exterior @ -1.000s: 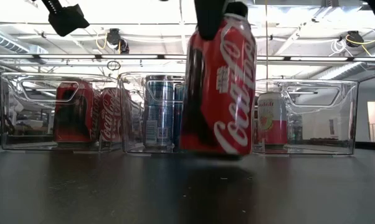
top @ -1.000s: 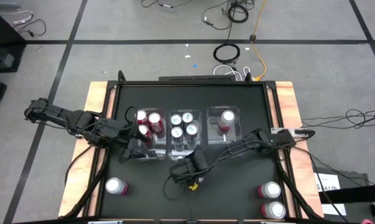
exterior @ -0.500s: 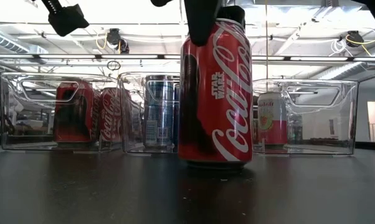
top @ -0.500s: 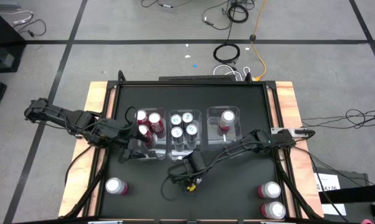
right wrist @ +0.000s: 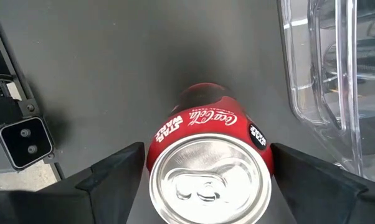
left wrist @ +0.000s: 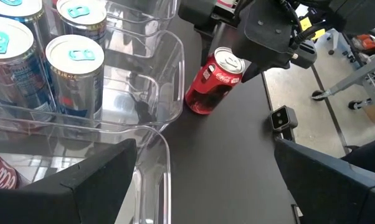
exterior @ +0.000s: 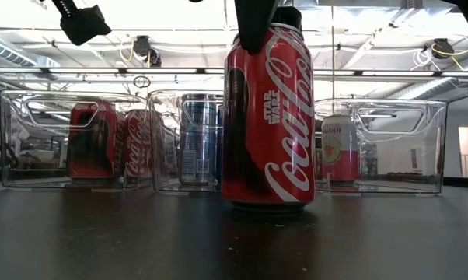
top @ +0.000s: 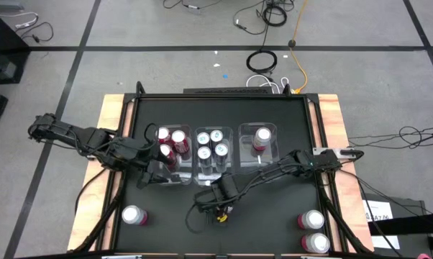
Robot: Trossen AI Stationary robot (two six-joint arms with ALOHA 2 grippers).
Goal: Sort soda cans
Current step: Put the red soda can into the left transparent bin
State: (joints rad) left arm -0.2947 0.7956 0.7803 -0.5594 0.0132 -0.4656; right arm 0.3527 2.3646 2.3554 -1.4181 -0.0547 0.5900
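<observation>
A red soda can (exterior: 269,124) stands upright on its base on the dark table, near the front middle. My right gripper (right wrist: 207,146) points down over it. It is open, with one finger close on each side of the can's upper part (right wrist: 209,134). My left gripper (left wrist: 206,186) hangs open and holds nothing above the near end of the left clear bin (top: 153,169). That bin holds red cans (top: 172,142), the middle bin blue cans (top: 211,147), and the right bin one pink can (top: 261,137).
Loose cans stand at the front left (top: 134,215) and the front right (top: 311,219) (top: 316,243). A small black camera (left wrist: 285,118) sits at the table's near edge, in front of the red can. Bare table lies between the bins and the near edge.
The red can was tilted and clear of the table a second ago. It has come down and now stands upright on its base. My right gripper has stayed over its top. My left arm has kept still.
</observation>
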